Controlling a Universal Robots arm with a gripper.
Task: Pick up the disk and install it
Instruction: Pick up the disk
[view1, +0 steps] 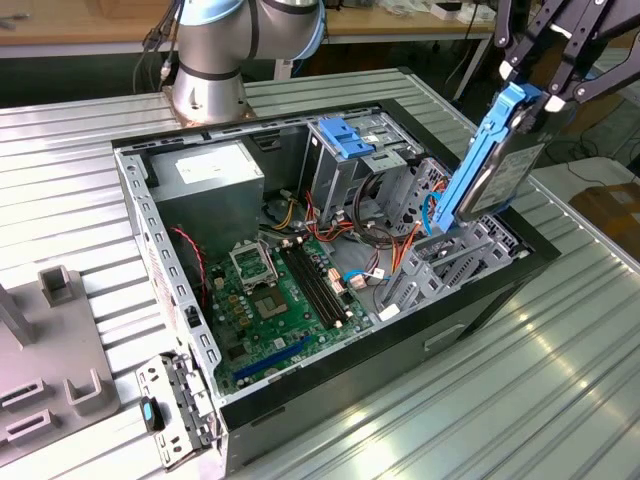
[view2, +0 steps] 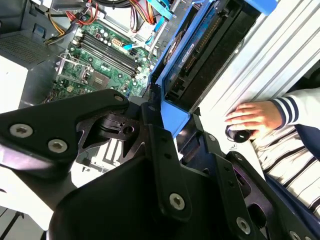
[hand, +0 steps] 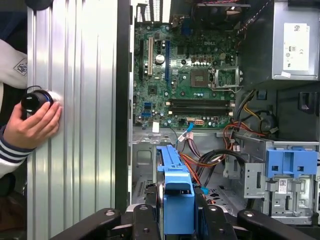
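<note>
Gripper: the gripper (view1: 532, 98) is at 2 o'clock in the exterior view, over the rim of the open computer case (view1: 330, 405) — jaws clamped on the upper end of the disk.
Disk: the disk (view1: 503, 168) is held clear of the desk and hangs from the gripper toward 7 o'clock.
Long axis: runs 1 to 7 o'clock, steeply tilted, with the blue rail on the side facing the case interior. In the first wrist view the rail sits between the black fingers (hand: 145, 220).
Under the disk: a grey drive bracket (view1: 452, 262) lies at 7 o'clock from the lower end. The end is close over it — cannot tell whether they touch.
In the way: orange and red cables (view1: 398, 245) run just beside the bracket, at its 9 o'clock.
Further out: the tall metal cage (view1: 335, 180) with its light-blue latch (view1: 345, 138) stands at 9 o'clock from the disk, apart from it. The motherboard (view1: 280, 290) lies toward 8 o'clock.
Person: a hand (view2: 252, 117) rests on a black knob (view2: 241, 135) on the ribbed desk (view1: 480, 400), outside the case.
</note>
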